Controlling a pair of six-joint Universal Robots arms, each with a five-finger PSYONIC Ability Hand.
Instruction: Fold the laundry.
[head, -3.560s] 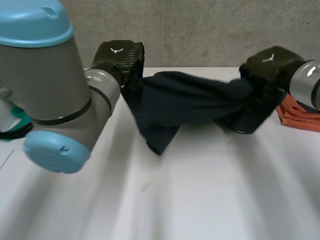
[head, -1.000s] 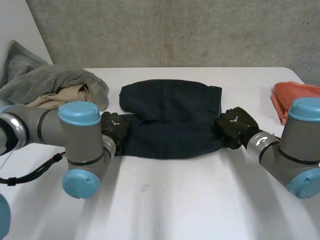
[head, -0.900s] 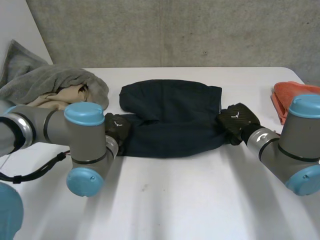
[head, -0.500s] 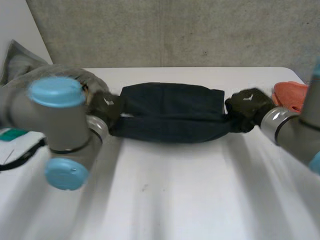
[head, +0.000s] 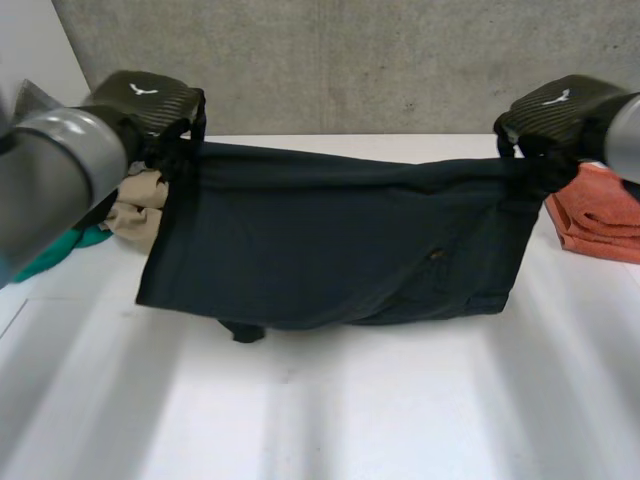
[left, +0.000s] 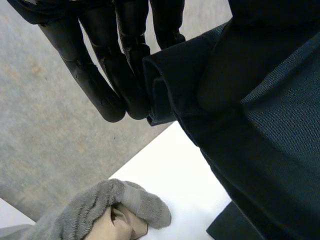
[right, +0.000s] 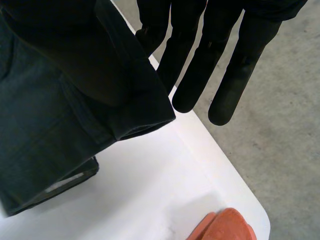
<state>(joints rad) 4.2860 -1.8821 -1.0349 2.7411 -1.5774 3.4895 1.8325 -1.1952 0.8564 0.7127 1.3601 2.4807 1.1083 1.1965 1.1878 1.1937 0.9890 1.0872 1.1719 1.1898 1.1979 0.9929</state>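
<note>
**A:** Where is the piece now?

**B:** It hangs between my 2 hands. My left hand (head: 150, 100) pinches 1 top corner of the navy shorts (head: 330, 240), with the folded hem pressed by my thumb against straight fingers (left: 102, 75). My right hand (head: 555, 108) grips the opposite top corner the same way. The cloth is stretched between them and drops below both palms toward the white table (head: 350, 410). I cannot tell whether its lower edge touches the table.

**A:** Which step is that?

**B:** I judge it to be the spreading step. The shorts are up and opened wide, but not yet laid down or folded.

**A:** What does the next move call for?

**B:** Both hands should go down together and level, keeping the top edge taut so the cloth lands flat and not bunched. Neither pinch reaches far in from the hem, so a jerk could pull a corner free.

**A:** Anything close by?

**B:** A grey towel (left: 100, 210) over a beige cloth (left: 125, 226) sits below my left hand. A folded orange cloth (head: 600, 215) lies just beneath my right hand. The shorts should land between the 2.
</note>
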